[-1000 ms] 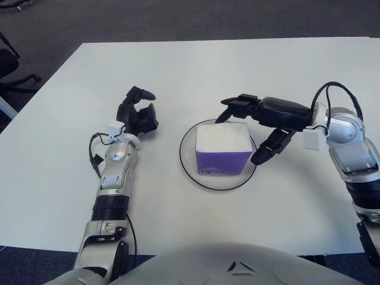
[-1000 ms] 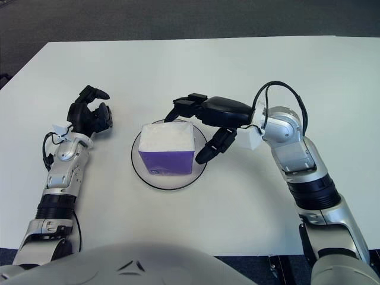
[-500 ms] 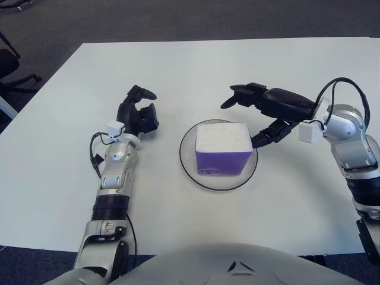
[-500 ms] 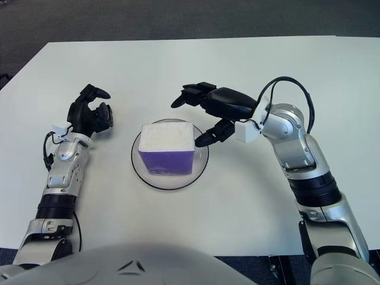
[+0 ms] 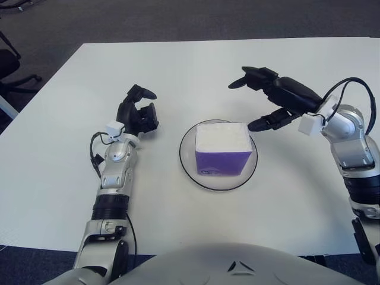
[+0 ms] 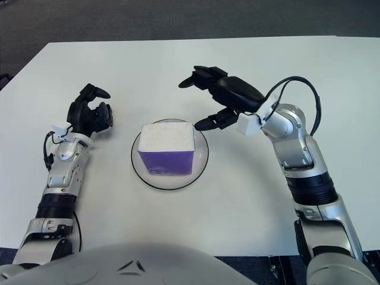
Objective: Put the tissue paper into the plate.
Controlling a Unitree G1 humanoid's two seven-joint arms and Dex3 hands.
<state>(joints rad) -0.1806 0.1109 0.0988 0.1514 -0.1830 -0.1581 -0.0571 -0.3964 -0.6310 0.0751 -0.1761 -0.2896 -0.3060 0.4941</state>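
Since the purple and white tissue paper box [image 5: 223, 148] already sits in the round clear glass plate [image 5: 189, 161], my right hand [image 5: 267, 101] hangs just far-right of it, fingers spread and empty. One low swing could knock the box off. My left hand [image 5: 138, 113] shows curled, well left.

A purple and white tissue box [image 5: 223, 148] stands inside a clear round plate [image 5: 189, 163] near the middle of the white table [image 5: 178, 71]. The right hand [image 5: 268, 98] shows up and to the right of the box, apart from it, fingers spread and holding nothing. The left hand [image 5: 138, 113] shows to the left of the plate, fingers loosely curled and holding nothing.
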